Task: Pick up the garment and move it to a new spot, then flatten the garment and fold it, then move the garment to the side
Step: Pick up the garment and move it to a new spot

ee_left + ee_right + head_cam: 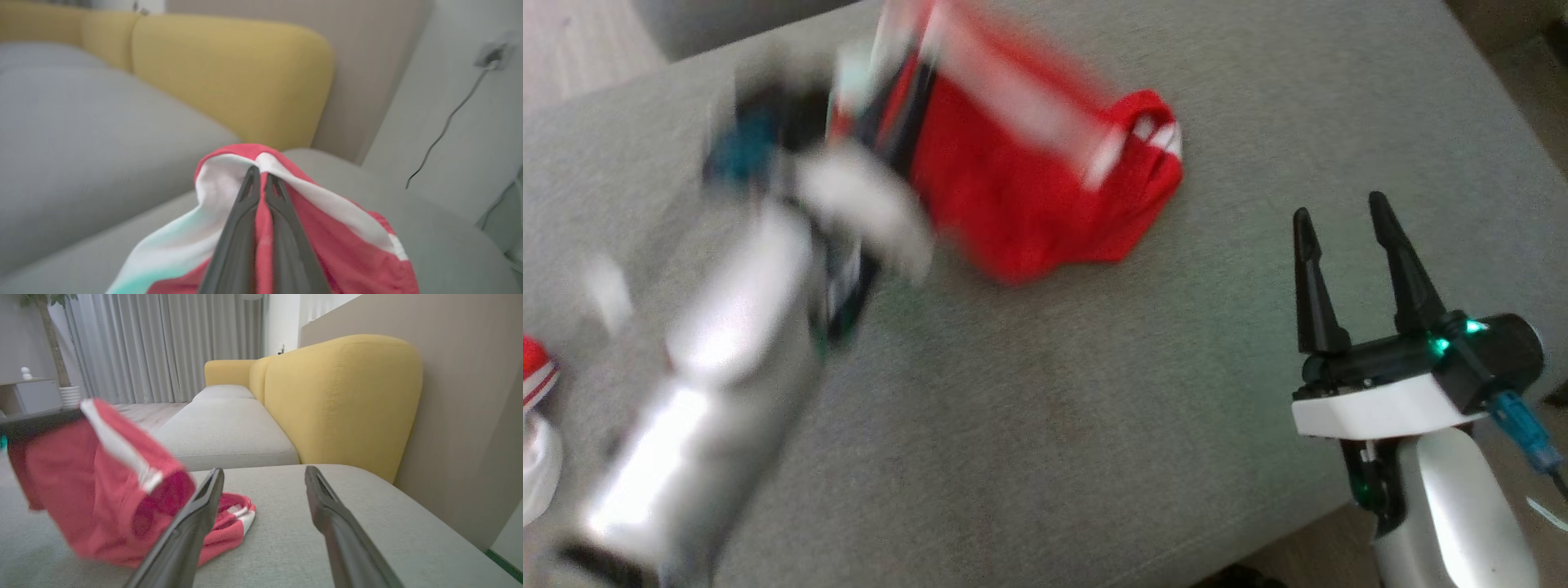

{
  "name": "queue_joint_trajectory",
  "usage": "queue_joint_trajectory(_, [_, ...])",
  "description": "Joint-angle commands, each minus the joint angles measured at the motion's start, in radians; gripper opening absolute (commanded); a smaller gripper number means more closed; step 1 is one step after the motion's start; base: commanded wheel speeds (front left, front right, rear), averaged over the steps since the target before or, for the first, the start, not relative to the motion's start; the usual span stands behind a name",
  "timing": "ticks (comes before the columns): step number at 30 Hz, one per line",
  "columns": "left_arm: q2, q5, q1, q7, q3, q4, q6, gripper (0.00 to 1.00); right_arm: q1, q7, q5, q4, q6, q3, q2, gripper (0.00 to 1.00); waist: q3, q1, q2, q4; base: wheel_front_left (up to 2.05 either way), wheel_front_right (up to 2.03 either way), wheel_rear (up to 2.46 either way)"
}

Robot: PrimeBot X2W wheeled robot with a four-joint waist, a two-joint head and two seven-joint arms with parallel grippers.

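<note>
The red fabric garment with white stripes [1029,188] is pinched at a striped edge by the left hand [259,173] and held partly off the grey upholstered cushion [1094,425], far left, presumably for carrying. The right hand [1340,206] is spread wide, empty, near right.

Lighting soft, even, diffuse; shadows faint. Head view: pale left forearm [711,367] and raised red white-striped fabric garment [1013,204] heavily motion-blurred; right pincer [1339,206] sharp, green lamp [1441,343] glowing at its base. Left wrist view: yellow upholstered sofa back [229,77] out of focus. Right wrist view: garment smeared.
</note>
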Motion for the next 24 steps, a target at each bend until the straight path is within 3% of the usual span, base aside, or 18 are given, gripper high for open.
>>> queue_joint_trajectory(1, [0.02, -0.004, 0.012, -0.056, 0.037, -0.008, 0.016, 1.0, -0.011, 0.001, 0.005, -0.025, 0.007, 0.028, 0.0, 1.0, 0.015, -0.0003, 0.0, 0.024, 0.0, 0.0, 0.0])
queue_joint_trajectory(5, [-0.032, 0.01, 0.191, -0.152, 0.087, 0.052, 0.09, 1.0, 0.007, 0.001, 0.001, 0.01, 0.007, 0.027, 0.0, 1.0, 0.004, -0.0003, 0.0, 0.082, 0.0, 0.0, 0.0])
queue_joint_trajectory(10, [-0.133, 0.201, 0.474, -0.155, 0.384, -0.192, 0.226, 1.0, 0.042, 0.001, -0.013, 0.06, 0.007, 0.009, 0.0, 1.0, -0.063, -0.0003, 0.0, 0.181, 0.0, 0.0, 0.0])
queue_joint_trajectory(13, [-0.186, 0.311, 0.667, -0.156, 0.516, -0.322, 0.242, 1.0, 0.073, 0.001, -0.03, 0.084, 0.007, -0.002, 0.0, 1.0, -0.125, -0.0003, 0.0, 0.24, 0.0, 0.0, 0.0])
queue_joint_trajectory(16, [-0.208, 0.38, 0.817, -0.156, 0.589, -0.414, 0.234, 1.0, 0.111, 0.001, -0.031, 0.097, 0.007, -0.017, 0.0, 1.0, -0.192, -0.0003, 0.0, 0.294, 0.0, 0.0, 0.0])
queue_joint_trajectory(19, [-0.211, 0.411, 0.927, -0.156, 0.599, -0.477, 0.236, 1.0, 0.155, 0.001, -0.04, 0.106, 0.007, -0.015, 0.0, 1.0, -0.251, -0.0003, 0.0, 0.335, 0.0, 0.0, 0.0])
queue_joint_trajectory(24, [-0.212, 0.443, 1.012, -0.156, 0.58, -0.552, 0.288, 1.0, 0.193, 0.001, -0.053, 0.101, 0.007, -0.016, 0.0, 1.0, -0.294, -0.0003, 0.0, 0.372, 0.0, 0.0, 0.0])
